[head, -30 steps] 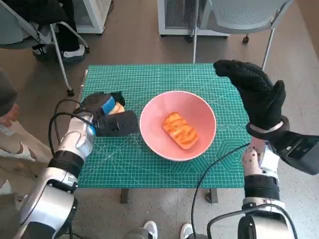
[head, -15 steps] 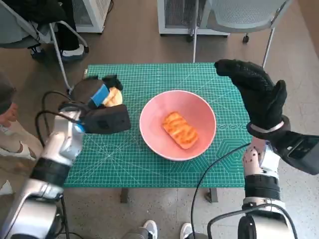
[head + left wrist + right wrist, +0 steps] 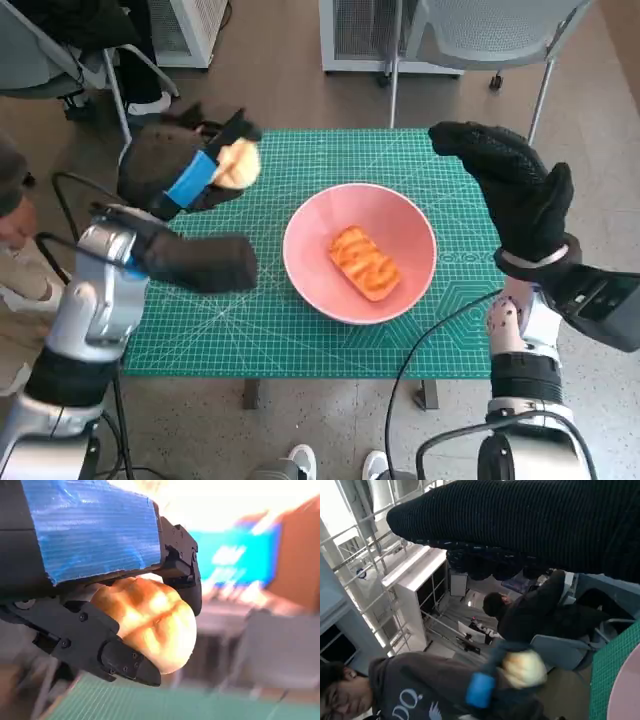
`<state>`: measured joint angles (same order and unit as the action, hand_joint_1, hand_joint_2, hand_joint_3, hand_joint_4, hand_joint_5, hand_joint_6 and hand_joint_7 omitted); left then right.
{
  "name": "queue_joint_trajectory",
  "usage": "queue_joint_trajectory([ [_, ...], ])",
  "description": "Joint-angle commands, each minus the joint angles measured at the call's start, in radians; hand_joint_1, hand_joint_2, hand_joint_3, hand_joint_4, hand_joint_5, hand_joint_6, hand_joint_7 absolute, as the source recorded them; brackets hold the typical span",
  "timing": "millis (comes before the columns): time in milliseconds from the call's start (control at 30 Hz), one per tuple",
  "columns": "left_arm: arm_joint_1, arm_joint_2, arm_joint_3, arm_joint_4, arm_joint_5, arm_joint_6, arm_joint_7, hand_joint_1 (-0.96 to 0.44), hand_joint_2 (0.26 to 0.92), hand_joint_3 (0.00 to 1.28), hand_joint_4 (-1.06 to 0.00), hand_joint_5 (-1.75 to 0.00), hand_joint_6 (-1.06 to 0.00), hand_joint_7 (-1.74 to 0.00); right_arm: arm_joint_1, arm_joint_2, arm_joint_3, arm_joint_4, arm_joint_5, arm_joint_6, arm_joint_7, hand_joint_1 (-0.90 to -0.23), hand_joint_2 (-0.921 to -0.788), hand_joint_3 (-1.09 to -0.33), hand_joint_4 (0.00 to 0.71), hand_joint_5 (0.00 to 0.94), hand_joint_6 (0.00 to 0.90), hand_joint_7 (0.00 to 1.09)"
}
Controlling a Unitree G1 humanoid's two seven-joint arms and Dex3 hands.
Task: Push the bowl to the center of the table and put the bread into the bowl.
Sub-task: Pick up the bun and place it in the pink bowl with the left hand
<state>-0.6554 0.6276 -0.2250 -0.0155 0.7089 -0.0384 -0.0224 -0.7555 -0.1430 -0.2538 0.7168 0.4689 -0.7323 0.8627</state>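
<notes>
Upper left of frame: left hand (image 3: pixel 175 170) raised, fingers (image 3: pixel 125 662) gripping bread roll (image 3: pixel 238 163). Right: right hand (image 3: pixel 515 185) lifted beside pink bowl (image 3: pixel 410 290), fingers spread, empty.

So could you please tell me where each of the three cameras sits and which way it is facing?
Head view: on the robot's head, looking steeply down at the table and pink bowl; both forearms, left hand and right hand show.
Left wrist view: behind the left hand, facing along its fingers, which hold a bread roll.
Right wrist view: behind the right hand, turned; the glove bands the top, people beyond.
Shared: the roll shows in all three views.
</notes>
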Motion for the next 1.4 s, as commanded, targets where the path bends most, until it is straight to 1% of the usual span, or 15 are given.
queue_joint_trajectory([
  [33, -0.007, -0.019, -0.021, -0.018, 0.016, -0.07, 0.007, 0.0, 0.92, 0.06, -0.67, -1.15, -0.67, -1.15, 0.025, -0.001, 0.002, -0.003, -0.003, 0.017, -0.006, -0.608, -0.921, -0.716, 0.137, 0.004, -0.001, 0.49],
  [233, -0.015, -0.04, -0.02, -0.001, 0.019, -0.112, 0.003, 0.0, 0.92, 0.06, -0.67, -1.21, -0.67, -1.09, 0.028, -0.001, 0.002, -0.007, -0.003, 0.02, -0.007, -0.608, -0.921, -0.717, 0.137, 0.004, -0.001, 0.49],
  [300, -0.032, -0.061, -0.042, 0.024, 0.008, -0.156, 0.0, 0.0, 0.921, 0.08, -0.63, -1.33, -0.69, -1.0, 0.031, 0.0, 0.002, -0.012, -0.002, 0.022, -0.008, -0.607, -0.921, -0.717, 0.136, 0.004, -0.001, 0.49],
  [433, -0.048, -0.078, -0.052, 0.053, 0.005, -0.194, -0.007, 0.0, 0.92, 0.1, -0.59, -1.42, -0.69, -0.95, 0.035, 0.0, 0.002, -0.018, -0.003, 0.025, -0.013, -0.606, -0.921, -0.718, 0.136, 0.004, -0.001, 0.49],
  [500, -0.06, -0.087, -0.06, 0.073, 0.003, -0.218, -0.014, 0.0, 0.835, 0.3, -0.52, -1.53, -0.67, -0.98, 0.038, 0.0, 0.003, -0.024, -0.005, 0.026, -0.018, -0.603, -0.921, -0.718, 0.137, 0.003, -0.001, 0.49],
  [567, -0.063, -0.092, -0.058, 0.081, 0.004, -0.229, -0.016, 0.0, 0.791, 0.4, -0.5, -1.58, -0.65, -1.01, 0.039, 0.0, 0.004, -0.026, -0.006, 0.027, -0.02, -0.602, -0.921, -0.719, 0.137, 0.003, -0.001, 0.49],
  [733, -0.065, -0.099, -0.048, 0.091, 0.009, -0.244, -0.02, 0.0, 0.751, 0.48, -0.48, -1.62, -0.64, -1.03, 0.041, 0.0, 0.005, -0.03, -0.007, 0.029, -0.022, -0.601, -0.921, -0.72, 0.137, 0.003, -0.001, 0.49],
  [867, -0.131, -0.169, -0.121, 0.163, 0.0, -0.285, -0.069, 0.0, 0.684, 0.6, -0.48, -1.65, -0.65, -1.06, 0.059, 0.001, 0.003, -0.049, -0.008, 0.03, -0.038, -0.602, -0.921, -0.72, 0.136, 0.003, -0.001, 0.49],
  [900, -0.144, -0.187, -0.139, 0.186, 0.0, -0.295, -0.078, 0.0, 0.628, 0.68, -0.47, -1.67, -0.69, -1.07, 0.062, 0.001, 0.003, -0.051, -0.009, 0.03, -0.043, -0.602, -0.921, -0.719, 0.138, 0.004, -0.001, 0.49],
  [933, -0.156, -0.201, -0.154, 0.208, 0.0, -0.305, -0.085, 0.0, 0.534, 0.82, -0.47, -1.7, -0.74, -1.09, 0.066, 0.001, 0.003, -0.055, -0.011, 0.029, -0.049, -0.602, -0.921, -0.717, 0.14, 0.005, -0.001, 0.5],
  [967, -0.164, -0.209, -0.162, 0.222, 0.0, -0.313, -0.089, 0.0, 0.509, 0.87, -0.5, -1.63, -0.68, -1.23, 0.068, 0.002, 0.004, -0.057, -0.012, 0.029, -0.052, -0.603, -0.921, -0.716, 0.142, 0.005, -0.001, 0.5],
  [1000, -0.168, -0.213, -0.166, 0.234, 0.0, -0.318, -0.091, 0.0, 0.501, 0.89, -0.51, -1.61, -0.66, -1.28, 0.07, 0.002, 0.005, -0.059, -0.013, 0.029, -0.056, -0.603, -0.921, -0.715, 0.142, 0.006, -0.001, 0.5],
  [1067, -0.174, -0.217, -0.169, 0.249, -0.002, -0.326, -0.093, 0.0, 0.58, 0.74, -0.56, -1.45, -0.62, -1.3, 0.072, 0.002, 0.006, -0.062, -0.015, 0.029, -0.062, -0.604, -0.921, -0.714, 0.144, 0.006, -0.001, 0.5],
  [1133, -0.181, -0.229, -0.175, 0.274, -0.004, -0.322, -0.105, 0.0, 0.614, 0.68, -0.58, -1.4, -0.61, -1.3, 0.076, 0.002, 0.007, -0.065, -0.018, 0.027, -0.07, -0.605, -0.921, -0.712, 0.144, 0.006, -0.001, 0.5],
  [1400, -0.183, -0.266, -0.19, 0.314, 0.008, -0.275, -0.145, 0.0, 0.678, 0.58, -0.57, -1.36, -0.58, -1.32, 0.089, 0.001, 0.013, -0.08, -0.026, 0.024, -0.092, -0.61, -0.921, -0.707, 0.148, 0.007, -0.001, 0.5],
])
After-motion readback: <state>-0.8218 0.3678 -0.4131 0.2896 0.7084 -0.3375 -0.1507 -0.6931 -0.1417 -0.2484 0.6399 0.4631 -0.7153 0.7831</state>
